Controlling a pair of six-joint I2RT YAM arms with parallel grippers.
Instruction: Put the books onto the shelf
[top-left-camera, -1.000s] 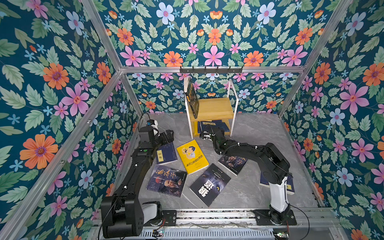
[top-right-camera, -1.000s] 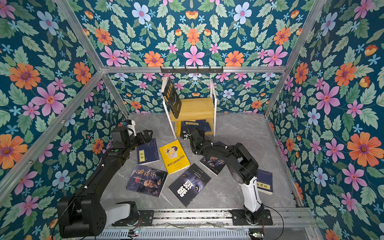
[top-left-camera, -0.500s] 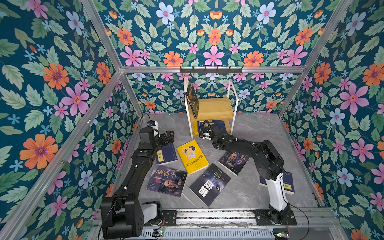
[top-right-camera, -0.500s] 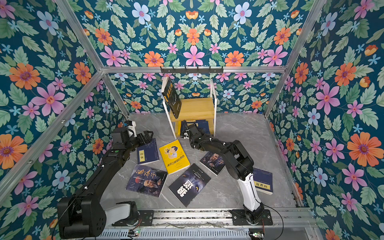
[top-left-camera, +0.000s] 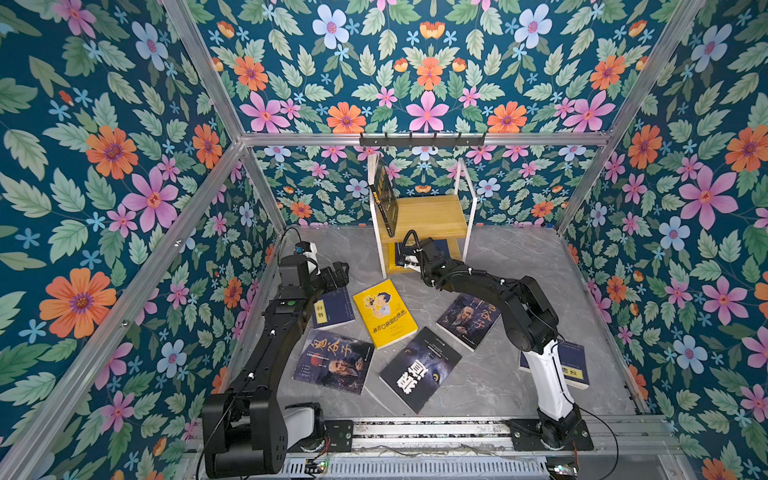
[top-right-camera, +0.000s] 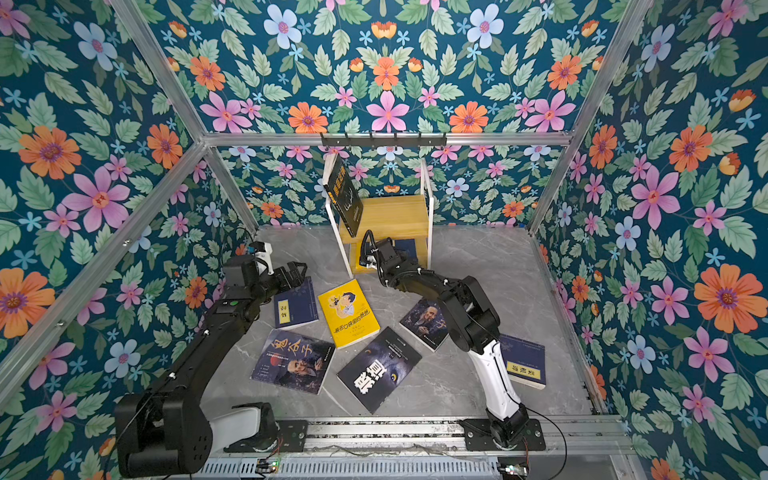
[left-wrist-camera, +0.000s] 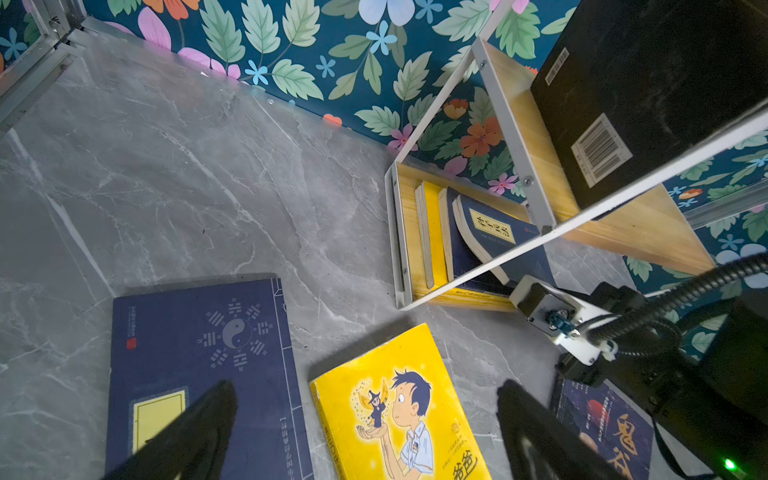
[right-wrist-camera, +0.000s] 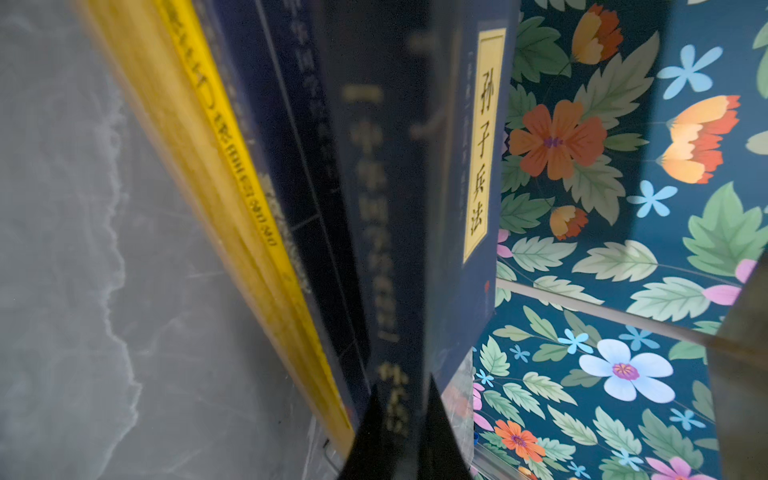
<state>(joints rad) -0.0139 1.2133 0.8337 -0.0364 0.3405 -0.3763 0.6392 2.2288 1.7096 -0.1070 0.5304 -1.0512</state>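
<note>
Right pincer (right-wrist-camera: 403, 386) clamps tilted navy book (right-wrist-camera: 484, 145), lengthwise into shelf (left-wrist-camera: 536, 137); left pincer (left-wrist-camera: 365, 386) agape.

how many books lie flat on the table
6: left navy book, yellow book centre, left portrait book, black book in front, right portrait book under the right arm, right navy book partly behind it.

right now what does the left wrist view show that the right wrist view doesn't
Left wrist only: the open left gripper, the bright yellow cartoon-cover book and a navy yin-yang book flat on the grey floor, a black barcode book on the wooden shelf's upper board. Right wrist only: the right gripper shut on the navy book with the yellow title label. Both: that navy book and the yellow-spined book beside it on the lower board.
</note>
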